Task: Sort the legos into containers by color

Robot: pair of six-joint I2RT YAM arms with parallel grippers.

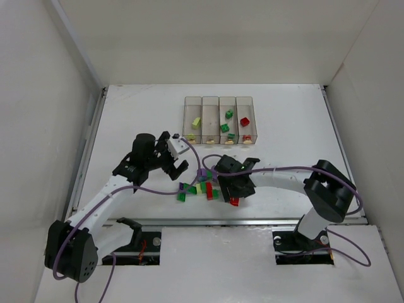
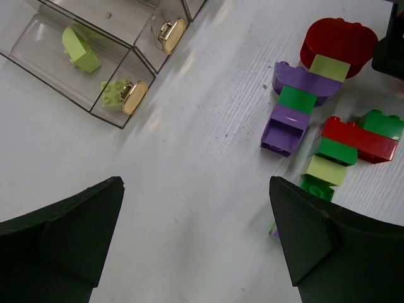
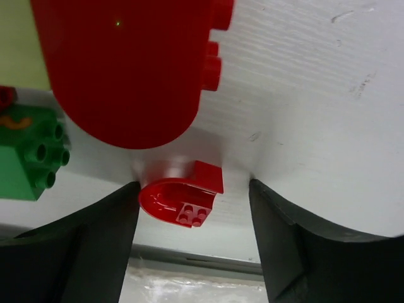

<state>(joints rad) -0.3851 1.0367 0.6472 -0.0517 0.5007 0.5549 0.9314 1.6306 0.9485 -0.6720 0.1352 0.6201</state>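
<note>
Four clear containers (image 1: 210, 104) stand in a row at the back. The leftmost holds pale yellow-green legos (image 2: 81, 49), the third green ones (image 1: 225, 127), the fourth red ones (image 1: 244, 121). Loose legos (image 1: 203, 187) in red, green, purple and yellow-green lie in a pile mid-table. My left gripper (image 2: 196, 189) hangs open over bare table left of the pile (image 2: 328, 142). My right gripper (image 3: 194, 189) is down at the pile's right end, open around a small curved red lego (image 3: 182, 202). Its left finger (image 3: 120, 214) touches the piece; the right finger stands apart from it.
A big rounded red lego (image 3: 126, 69) and a green one (image 3: 28, 154) lie just beyond the right gripper. The table's near edge (image 3: 189, 255) runs just in front of the small red piece. White walls enclose the table on three sides.
</note>
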